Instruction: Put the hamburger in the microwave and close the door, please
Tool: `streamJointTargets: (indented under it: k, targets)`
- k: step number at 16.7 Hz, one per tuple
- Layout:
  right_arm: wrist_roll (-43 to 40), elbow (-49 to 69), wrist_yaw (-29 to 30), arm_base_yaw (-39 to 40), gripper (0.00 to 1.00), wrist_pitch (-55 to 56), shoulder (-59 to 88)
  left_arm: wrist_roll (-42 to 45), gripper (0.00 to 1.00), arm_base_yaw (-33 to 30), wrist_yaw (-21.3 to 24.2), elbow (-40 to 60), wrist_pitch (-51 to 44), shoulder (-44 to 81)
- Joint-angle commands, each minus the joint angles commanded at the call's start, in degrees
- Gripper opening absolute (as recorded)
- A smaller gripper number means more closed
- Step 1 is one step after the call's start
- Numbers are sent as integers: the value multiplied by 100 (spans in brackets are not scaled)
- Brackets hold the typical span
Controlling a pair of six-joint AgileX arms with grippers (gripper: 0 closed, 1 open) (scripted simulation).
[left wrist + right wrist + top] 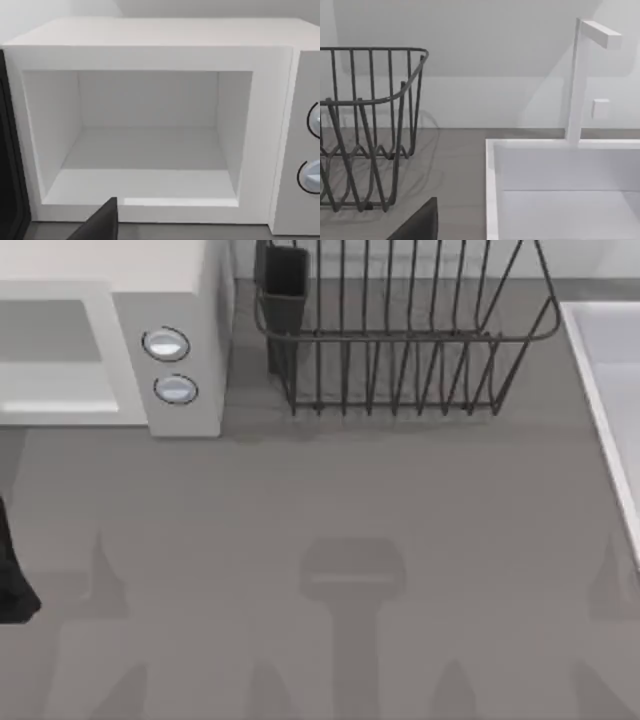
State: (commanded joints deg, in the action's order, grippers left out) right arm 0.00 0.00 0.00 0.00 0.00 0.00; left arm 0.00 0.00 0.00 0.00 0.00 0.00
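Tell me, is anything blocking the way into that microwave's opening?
Nothing visible does. In the left wrist view the microwave is open, its cavity bare, with the door swung aside at the opening's edge.

The microwave is finished in smooth, matt white, as plastic or painted metal; its cavity walls are equally plain. Two glossy silver-blue dials are set in its side panel. Beside the microwave, a dish rack of thin dark wire is noted. The table is surfaced in matt grey.
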Motion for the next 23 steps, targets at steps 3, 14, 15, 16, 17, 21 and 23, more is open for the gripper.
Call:
streamJointTargets:
  k: [3,14,15,16,17,21,23]
  targets:
    - [0,0,0,0,100,0,0,22,100,14,0,54,-56,68]
    - [0,0,0,0,100,0,0,1065,100,698,-3,2641,-2714,4210]
    - [0,0,0,0,100,0,0,1191,100,782,-4,2955,-3037,4753]
    - [0,0,0,0,100,0,0,1316,100,864,-5,3264,-3355,5292]
    - [0,0,0,0,100,0,0,1437,100,943,-5,3564,-3663,5818]
    - [0,0,0,0,100,0,0,1852,100,1215,-6,4594,-4721,7645]
    - [0,0,0,0,100,0,0,2001,100,1313,-7,4964,-5101,8286]
